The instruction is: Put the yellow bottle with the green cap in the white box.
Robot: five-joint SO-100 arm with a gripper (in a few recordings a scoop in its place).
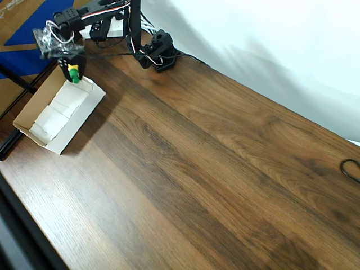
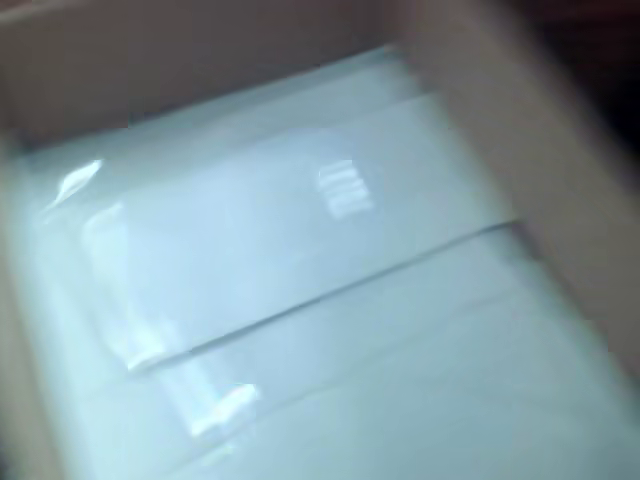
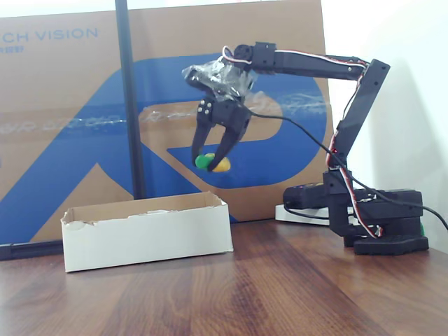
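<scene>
— Where is the yellow bottle with the green cap [image 3: 213, 163]?

— Held in the air between the two black fingers of the gripper [image 3: 214, 161], lying sideways, green cap toward the left in the fixed view. The jaws are clamped on it. The overhead view has it [image 1: 73, 73] above the end of the white box [image 1: 34, 109] that lies nearest the arm's base.

— And the box itself?

— It sits at the far left corner of the desk [image 1: 214, 180] in the overhead view, its long side running at a slant to the desk edge. In the fixed view the box [image 3: 147, 234] stands well below the bottle, clear of it. The wrist view, though blurred, shows the white box [image 2: 480, 110] from above, with tan walls and white paper pieces on its floor.

— Anything else on the desk?

— The arm's black base [image 3: 381, 220] at the back edge, and a dark cable loop [image 1: 351, 169] at the right edge in the overhead view.
</scene>
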